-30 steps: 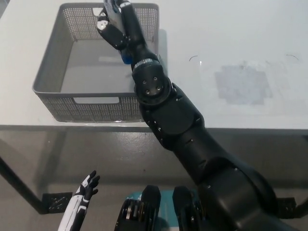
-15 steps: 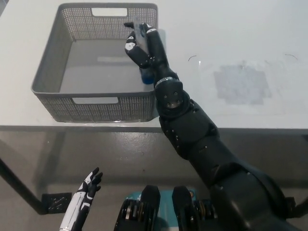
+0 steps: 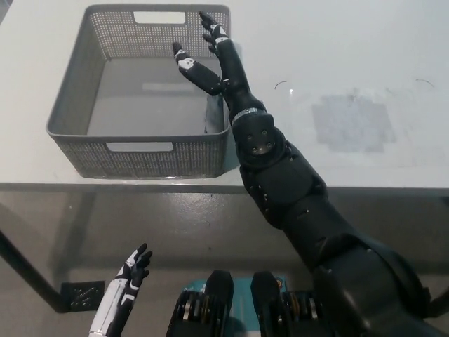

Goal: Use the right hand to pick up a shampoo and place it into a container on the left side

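Nearest, the white left robot hand [image 3: 126, 277] idles low below the surface [image 3: 337, 70], fingers spread. Farther, the black right robot hand [image 3: 210, 60] hangs open and empty over the grey mesh basket's [image 3: 70, 105] right wall. No shampoo is visible; pulling back carelessly could snag that wall and drag the basket.

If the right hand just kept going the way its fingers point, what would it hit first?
Probably the basket's far wall. The open right hand points away from the robot, fingertips close to that rim. It may be high enough to pass over it onto bare table; depth is unclear.
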You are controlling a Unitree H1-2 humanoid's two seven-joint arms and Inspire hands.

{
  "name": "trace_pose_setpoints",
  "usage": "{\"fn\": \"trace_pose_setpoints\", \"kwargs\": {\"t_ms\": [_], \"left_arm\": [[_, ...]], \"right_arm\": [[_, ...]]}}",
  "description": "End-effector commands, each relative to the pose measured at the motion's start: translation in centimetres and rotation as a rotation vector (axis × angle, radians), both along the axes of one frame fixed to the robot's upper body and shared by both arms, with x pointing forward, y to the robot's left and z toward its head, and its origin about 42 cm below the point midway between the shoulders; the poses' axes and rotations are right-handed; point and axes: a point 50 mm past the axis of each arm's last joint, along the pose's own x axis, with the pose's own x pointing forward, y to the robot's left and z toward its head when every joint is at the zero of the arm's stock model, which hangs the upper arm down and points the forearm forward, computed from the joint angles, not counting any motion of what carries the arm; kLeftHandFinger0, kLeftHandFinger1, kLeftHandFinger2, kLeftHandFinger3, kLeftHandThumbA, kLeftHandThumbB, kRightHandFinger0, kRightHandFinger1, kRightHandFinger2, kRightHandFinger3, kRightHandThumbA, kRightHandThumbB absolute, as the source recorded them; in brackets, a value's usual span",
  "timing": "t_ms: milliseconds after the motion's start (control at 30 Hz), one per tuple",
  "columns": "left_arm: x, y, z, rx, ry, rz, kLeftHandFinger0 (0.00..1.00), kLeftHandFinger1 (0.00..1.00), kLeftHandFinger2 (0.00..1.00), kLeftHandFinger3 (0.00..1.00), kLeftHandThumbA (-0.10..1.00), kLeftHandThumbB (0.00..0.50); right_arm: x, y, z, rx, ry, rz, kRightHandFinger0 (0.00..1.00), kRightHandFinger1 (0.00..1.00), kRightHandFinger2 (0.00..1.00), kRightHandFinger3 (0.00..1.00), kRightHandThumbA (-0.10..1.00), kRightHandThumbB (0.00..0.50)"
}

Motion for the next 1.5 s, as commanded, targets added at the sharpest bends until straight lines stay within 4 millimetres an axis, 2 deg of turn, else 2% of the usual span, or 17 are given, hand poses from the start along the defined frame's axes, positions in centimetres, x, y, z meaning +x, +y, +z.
{"fn": "trace_pose_setpoints", "kwargs": {"t_ms": [0, 167, 233, 267, 400, 533, 633, 733, 833, 933, 1000, 1067, 1133, 1267, 1333, 1367, 1467], "left_arm": [[0.8, 0.3, 0.9, 0.028, -0.039, -0.019, 1.0, 1.0, 1.0, 1.0, 0.99, 0.14], [0.9, 0.5, 0.9, 0.019, -0.029, -0.02, 1.0, 1.0, 1.0, 1.0, 0.97, 0.163], [1.0, 0.4, 0.9, 0.022, -0.032, -0.018, 1.0, 1.0, 1.0, 1.0, 0.97, 0.162], [1.2, 0.5, 1.0, 0.031, -0.035, -0.023, 1.0, 1.0, 1.0, 1.0, 0.97, 0.165], [1.3, 0.4, 1.0, 0.033, -0.048, -0.028, 1.0, 1.0, 1.0, 1.0, 0.99, 0.165], [1.4, 0.3, 0.9, 0.036, -0.047, -0.027, 1.0, 1.0, 1.0, 1.0, 0.99, 0.189], [1.3, 0.5, 1.0, 0.039, -0.045, -0.023, 1.0, 1.0, 1.0, 1.0, 0.99, 0.19], [1.1, 0.7, 1.0, 0.043, -0.04, -0.024, 1.0, 1.0, 1.0, 1.0, 1.0, 0.198], [0.5, 0.9, 0.9, 0.04, -0.031, -0.025, 1.0, 1.0, 1.0, 1.0, 1.0, 0.195], [-0.3, 0.5, 0.4, 0.038, -0.023, -0.025, 1.0, 1.0, 1.0, 1.0, 1.0, 0.187], [-0.9, 0.3, 0.1, 0.026, -0.01, -0.023, 1.0, 1.0, 1.0, 1.0, 1.0, 0.208], [-1.1, 0.3, 0.0, 0.019, -0.006, -0.02, 1.0, 1.0, 1.0, 1.0, 1.0, 0.2], [-1.2, 0.4, -0.1, 0.016, -0.005, -0.017, 1.0, 1.0, 1.0, 1.0, 1.0, 0.199], [-0.8, 0.4, 0.1, 0.006, -0.001, -0.014, 1.0, 1.0, 1.0, 1.0, 0.97, 0.185], [-0.7, 0.3, 0.3, 0.004, -0.012, -0.017, 1.0, 1.0, 1.0, 1.0, 0.97, 0.185], [-0.7, 0.3, 0.3, 0.002, -0.014, -0.019, 1.0, 1.0, 1.0, 1.0, 0.97, 0.192], [-0.6, 0.3, 0.3, 0.001, -0.015, -0.019, 1.0, 1.0, 1.0, 1.0, 0.97, 0.192]], "right_arm": [[0.3, 0.0, 5.0, 0.006, -0.187, 0.064, 1.0, 1.0, 1.0, 1.0, 0.84, 0.376], [0.1, -1.2, 8.6, 0.048, -0.259, 0.058, 1.0, 1.0, 1.0, 1.0, 0.9, 0.378], [-0.2, -2.1, 10.7, 0.107, -0.31, 0.07, 1.0, 1.0, 1.0, 1.0, 0.85, 0.357], [-0.6, -2.9, 12.5, 0.121, -0.354, 0.049, 1.0, 1.0, 1.0, 1.0, 0.88, 0.363], [-2.3, -5.2, 16.1, 0.176, -0.45, 0.039, 1.0, 1.0, 1.0, 1.0, 0.87, 0.349], [-4.9, -8.0, 18.2, 0.199, -0.555, 0.012, 1.0, 1.0, 1.0, 1.0, 0.88, 0.328], [-7.1, -10.3, 18.2, 0.188, -0.612, -0.008, 1.0, 1.0, 1.0, 1.0, 0.92, 0.331], [-9.8, -12.9, 16.6, 0.175, -0.648, -0.035, 1.0, 1.0, 1.0, 1.0, 0.93, 0.325], [-12.3, -15.1, 13.7, 0.166, -0.642, -0.033, 1.0, 1.0, 1.0, 1.0, 0.92, 0.333], [-15.3, -17.2, 9.7, 0.171, -0.584, -0.033, 1.0, 1.0, 1.0, 1.0, 0.88, 0.335], [-17.4, -18.7, 6.4, 0.166, -0.533, -0.042, 1.0, 1.0, 1.0, 1.0, 0.88, 0.327], [-19.1, -19.5, 3.4, 0.15, -0.485, -0.069, 1.0, 1.0, 1.0, 1.0, 0.92, 0.346], [-19.9, -19.7, 1.8, 0.132, -0.453, -0.085, 1.0, 1.0, 1.0, 1.0, 0.94, 0.352], [-22.6, -20.8, -4.7, 0.127, -0.303, -0.102, 1.0, 1.0, 1.0, 1.0, 0.93, 0.292], [-23.9, -21.2, -7.7, 0.156, -0.229, -0.119, 1.0, 1.0, 1.0, 1.0, 0.92, 0.293], [-24.5, -21.4, -8.6, 0.159, -0.205, -0.127, 1.0, 1.0, 1.0, 1.0, 0.93, 0.284], [-25.9, -21.7, -11.0, 0.197, -0.131, -0.145, 1.0, 1.0, 1.0, 1.0, 0.94, 0.318]]}}
